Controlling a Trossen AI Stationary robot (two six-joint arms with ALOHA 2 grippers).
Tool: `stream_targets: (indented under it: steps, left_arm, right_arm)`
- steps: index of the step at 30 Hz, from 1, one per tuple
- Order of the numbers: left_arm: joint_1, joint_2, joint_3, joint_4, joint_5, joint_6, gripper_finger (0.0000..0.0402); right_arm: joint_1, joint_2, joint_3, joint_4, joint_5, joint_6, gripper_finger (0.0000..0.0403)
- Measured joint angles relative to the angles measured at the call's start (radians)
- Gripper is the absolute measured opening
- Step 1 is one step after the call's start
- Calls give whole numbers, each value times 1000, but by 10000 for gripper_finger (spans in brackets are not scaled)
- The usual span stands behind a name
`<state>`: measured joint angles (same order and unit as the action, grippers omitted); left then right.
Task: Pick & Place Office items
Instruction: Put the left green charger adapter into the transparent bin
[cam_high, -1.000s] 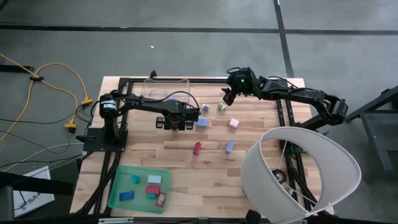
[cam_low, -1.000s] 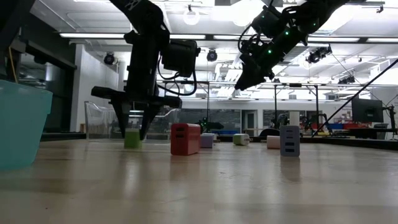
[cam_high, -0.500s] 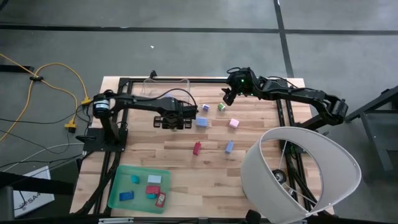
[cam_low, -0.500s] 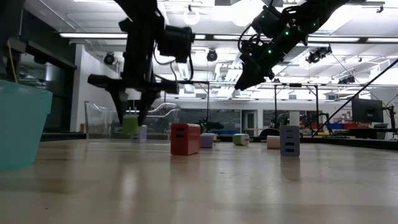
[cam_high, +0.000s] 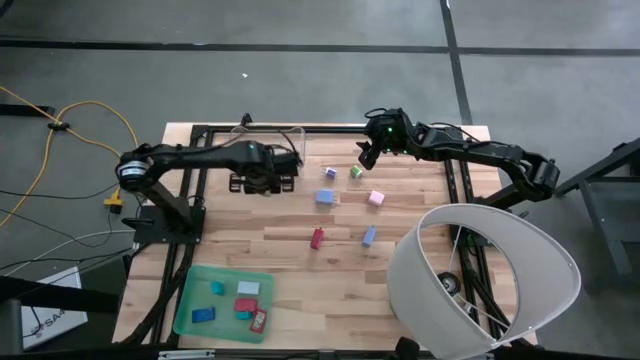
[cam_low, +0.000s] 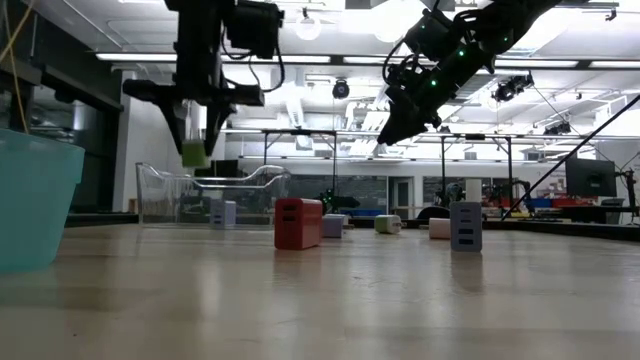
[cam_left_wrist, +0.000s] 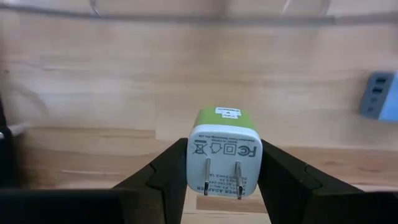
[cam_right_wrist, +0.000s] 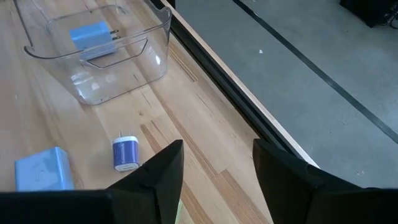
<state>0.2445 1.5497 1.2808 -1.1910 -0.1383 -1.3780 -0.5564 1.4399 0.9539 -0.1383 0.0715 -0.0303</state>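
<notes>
My left gripper (cam_high: 262, 182) hangs high over the table, just in front of the clear bin (cam_high: 268, 140), shut on a green-and-white plug block (cam_left_wrist: 225, 149), which also shows in the low view (cam_low: 195, 153). My right gripper (cam_high: 368, 155) is open (cam_right_wrist: 217, 177) and raised above the table's far side. Loose items rest flat on the wood: a blue block (cam_high: 330, 173), a green one (cam_high: 356, 172), a light blue one (cam_high: 324, 196), a pink one (cam_high: 376, 198), a red one (cam_high: 317, 238) and a grey-blue one (cam_high: 368, 236). My left gripper pinches the green-and-white block between its two fingers (cam_left_wrist: 168, 177), one on each opposite side wall (cam_left_wrist: 194, 158). The fingers come from above, pointing down. The block is lifted clear of the table, upright, with its white pronged end (cam_left_wrist: 222, 180) facing up toward the wrist.
The clear bin (cam_right_wrist: 99, 53) near the far edge holds a light blue plug block (cam_right_wrist: 90, 34). A green tray (cam_high: 190, 318) at the near left holds several items. A large white cylinder (cam_high: 480, 280) covers the near right corner. Bare wood lies between tray and items.
My left gripper has taken the green block, which stood on the table, and lifted it clear. It has moved up, toward the table's left and far edge, and now is close to the clear bin. The right arm has kept still.
</notes>
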Motion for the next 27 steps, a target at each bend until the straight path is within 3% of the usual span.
stream_targets:
  steps: [18, 27]
  left_arm:
    - [369, -49, 63, -14, 33, 379, 157]
    - [440, 72, 63, -18, 27, 430, 157]
  right_arm:
    - [0, 0, 0, 0, 0, 0, 180]
    - [0, 0, 0, 0, 0, 0, 180]
